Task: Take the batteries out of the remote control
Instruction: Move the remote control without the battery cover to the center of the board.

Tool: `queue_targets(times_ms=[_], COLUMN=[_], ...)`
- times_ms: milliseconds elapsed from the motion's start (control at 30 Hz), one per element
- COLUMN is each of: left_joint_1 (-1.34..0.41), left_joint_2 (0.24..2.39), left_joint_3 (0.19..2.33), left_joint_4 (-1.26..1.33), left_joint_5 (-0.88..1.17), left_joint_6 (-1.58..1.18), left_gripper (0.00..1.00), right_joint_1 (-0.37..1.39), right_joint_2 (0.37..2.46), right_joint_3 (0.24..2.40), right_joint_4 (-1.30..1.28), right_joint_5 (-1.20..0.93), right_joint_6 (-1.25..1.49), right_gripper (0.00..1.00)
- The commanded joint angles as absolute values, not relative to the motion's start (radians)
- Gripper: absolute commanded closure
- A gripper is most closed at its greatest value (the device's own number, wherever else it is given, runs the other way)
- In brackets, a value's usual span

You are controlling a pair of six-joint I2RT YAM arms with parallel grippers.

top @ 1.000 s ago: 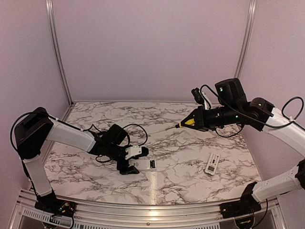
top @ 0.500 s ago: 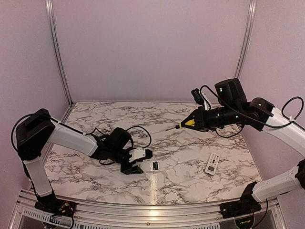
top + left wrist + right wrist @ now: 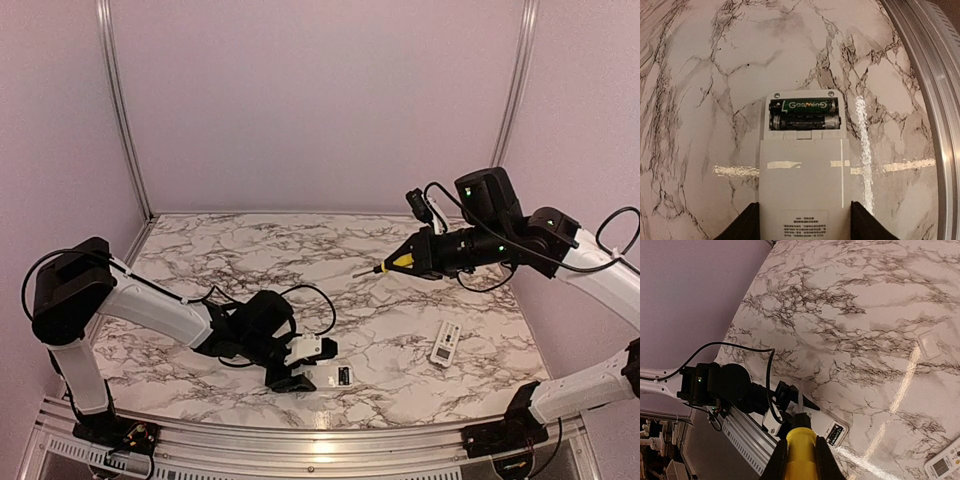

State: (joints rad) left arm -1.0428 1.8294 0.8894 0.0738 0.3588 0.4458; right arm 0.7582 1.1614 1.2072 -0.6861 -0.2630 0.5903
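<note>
The left tool (image 3: 300, 368), gripping the remote (image 3: 802, 170), has dragged it to the counter's (image 3: 400, 320) near edge; batteries (image 3: 804, 114) lie crosswise, far from the right tool's (image 3: 418, 256) clamped screwdriver (image 3: 801, 445).

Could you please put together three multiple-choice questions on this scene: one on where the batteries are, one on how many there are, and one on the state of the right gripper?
1. Where are the batteries?
A. In the open compartment of the remote control
B. In a tray
C. In a bowl

2. How many batteries are visible?
A. One
B. Two
C. Four

3. What is the right gripper doing?
A. Standing open and empty
B. Shut on the remote control
C. Shut on the yellow-handled screwdriver

Answers:
1 A: the left wrist view shows them seated in the uncovered compartment.
2 B: two lie side by side there.
3 C: the yellow handle sits clamped between its fingers.
</note>
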Motion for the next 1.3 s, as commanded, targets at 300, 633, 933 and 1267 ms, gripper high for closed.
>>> queue_targets(times_ms=[300,633,933,1267], left_joint_1=[-1.042,-1.015,-0.982,-0.888], left_joint_2=[1.723,1.537,1.382,1.430], left_joint_3=[0.825,0.782,0.697,0.547], left_joint_4=[0.161,0.241,0.329,0.503], left_joint_5=[0.322,0.179,0.087,0.376], left_joint_6=[0.396,0.209,0.135,0.112], left_gripper=[0.03,0.01,0.01,0.01], right_joint_1=[0.751,0.752,0.752,0.751], right_joint_2=[1.131,1.138,1.148,1.176], right_joint_3=[1.204,1.202,1.181,1.200], right_joint_4=[-0.692,-0.680,-0.656,-0.681], right_joint_5=[-0.249,-0.247,-0.259,-0.271], right_joint_6=[0.602,0.602,0.605,0.587], right_gripper=[1.00,1.00,1.00,1.00])
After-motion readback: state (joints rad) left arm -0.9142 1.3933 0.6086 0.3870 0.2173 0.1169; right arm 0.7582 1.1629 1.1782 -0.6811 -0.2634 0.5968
